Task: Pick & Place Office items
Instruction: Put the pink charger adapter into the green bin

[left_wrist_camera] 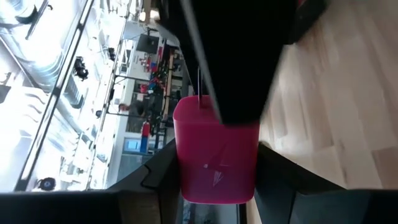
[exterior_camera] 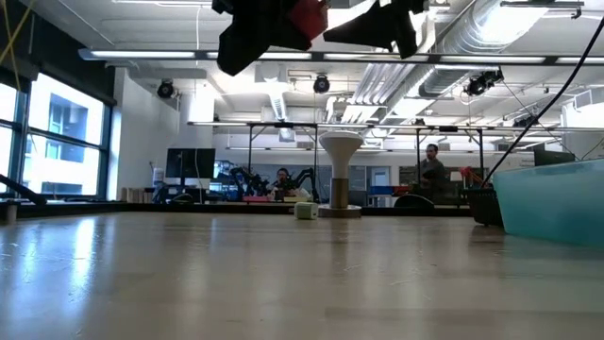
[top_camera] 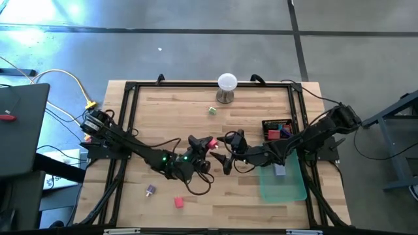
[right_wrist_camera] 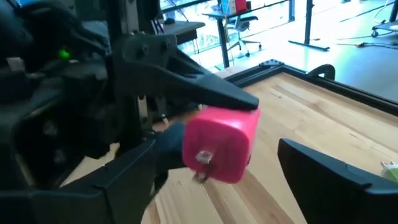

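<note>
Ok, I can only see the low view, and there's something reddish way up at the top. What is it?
Observer: It's a pink block, pinched in the left tool and held up above the middle of the table.
Operator: Is the other tool grabbing it too?
Observer: No. The right tool faces the block with its fingers open, one on each side, and isn't touching it.
Operator: Is anything in the green tray?
Observer: Yes, one greyish piece lies at the far end of the green tray, just under the right arm.
</note>
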